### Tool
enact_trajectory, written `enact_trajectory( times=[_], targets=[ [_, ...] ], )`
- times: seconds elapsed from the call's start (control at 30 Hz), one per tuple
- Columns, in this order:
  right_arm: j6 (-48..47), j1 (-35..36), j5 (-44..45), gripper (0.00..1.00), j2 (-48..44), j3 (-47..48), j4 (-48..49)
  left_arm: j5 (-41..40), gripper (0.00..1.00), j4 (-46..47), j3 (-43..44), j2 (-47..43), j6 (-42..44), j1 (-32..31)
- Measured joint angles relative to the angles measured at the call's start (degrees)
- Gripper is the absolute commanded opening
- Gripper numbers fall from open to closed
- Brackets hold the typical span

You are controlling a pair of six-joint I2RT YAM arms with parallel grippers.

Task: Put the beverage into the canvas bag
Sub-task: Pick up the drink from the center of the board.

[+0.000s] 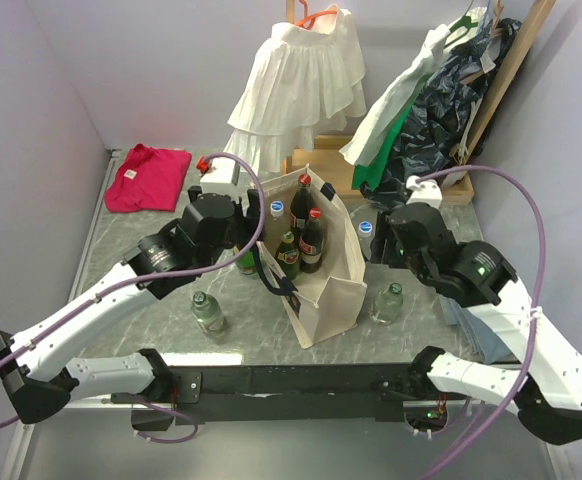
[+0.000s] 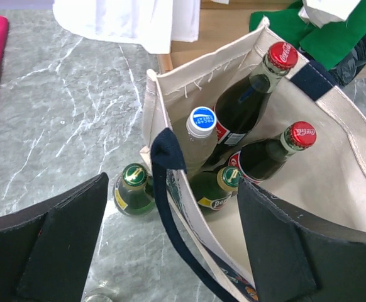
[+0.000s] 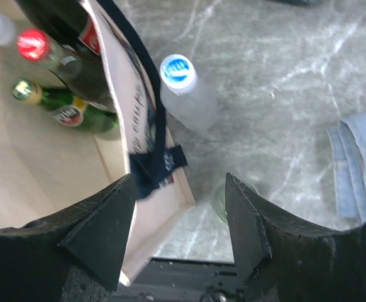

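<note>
Left pincer (image 2: 170, 211): fingers apart, empty, over the bag (image 2: 334, 163) rim, a navy handle (image 2: 168, 151) between them. Ahead of it, inside the bag, are two cola bottles (image 2: 261, 158), a water bottle (image 2: 200, 126) and a green bottle (image 2: 211, 189); a second green bottle (image 2: 133, 189) stands on the table (image 2: 63, 113) beside one finger. Right pincer (image 3: 178, 189): fingers apart, beside the bag wall; a clear bottle (image 3: 186, 88) stands ahead, outside the bag.

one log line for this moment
left gripper open | right gripper open | canvas bag upright, four bottles inside | more bottles on table
</note>
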Motion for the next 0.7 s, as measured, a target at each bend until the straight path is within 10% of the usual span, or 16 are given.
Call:
enact_trajectory(
  times=[0.7],
  targets=[
    [6.2,0.0,-1.9,0.69,-10.3,-13.9,-6.4,-1.6,0.91,-3.3,-0.1,-1.9,-3.1,0.0]
  ],
)
